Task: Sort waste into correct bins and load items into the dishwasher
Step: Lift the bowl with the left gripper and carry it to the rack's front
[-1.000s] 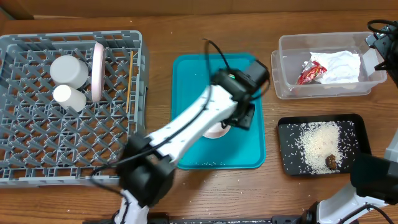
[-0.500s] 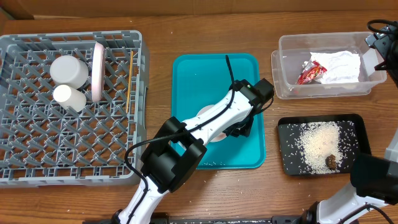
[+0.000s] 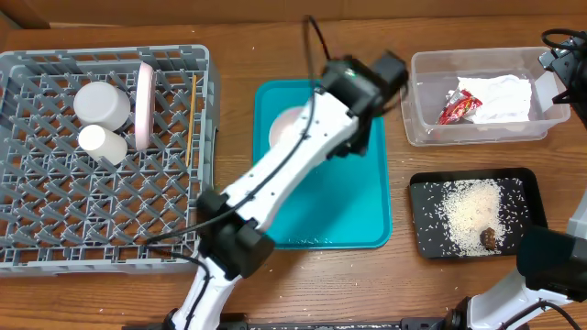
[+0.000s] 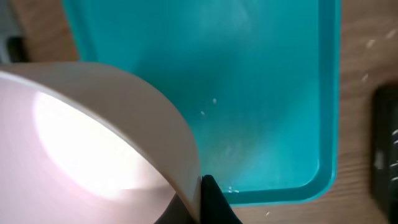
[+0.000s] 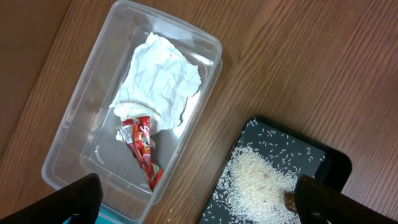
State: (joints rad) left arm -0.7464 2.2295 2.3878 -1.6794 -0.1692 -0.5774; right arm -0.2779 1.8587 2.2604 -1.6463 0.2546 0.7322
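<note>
My left gripper (image 4: pixel 198 188) is shut on the rim of a small white bowl (image 4: pixel 81 143), which hangs over the flat teal tray (image 4: pixel 267 93). From overhead the bowl (image 3: pixel 286 128) shows at the tray's far left, partly hidden under the left arm. The grey dishwasher rack (image 3: pixel 55 220) holds a cup (image 3: pixel 101 104), a smaller white dish (image 3: pixel 101 142), an upright plate (image 3: pixel 144 105) and chopsticks (image 3: pixel 191 119). The clear tub (image 3: pixel 422 119) holds the wrapper (image 5: pixel 142 149) and napkin (image 5: pixel 160 84). The black tray (image 3: pixel 426 234) holds rice (image 5: pixel 255 183) and a brown lump (image 3: pixel 489 238). My right gripper (image 5: pixel 205 205) hangs open above the tub and black tray.
The teal tray (image 3: pixel 339 202) lies mid-table between the rack and the two bins. A few stray rice grains lie on the wood beside the teal tray's corner. The right arm's base (image 3: pixel 550 266) stands at the near right edge.
My left gripper shut on the bowl's rim, then lifted it toward the far end of the teal tray. The right arm has not moved.
</note>
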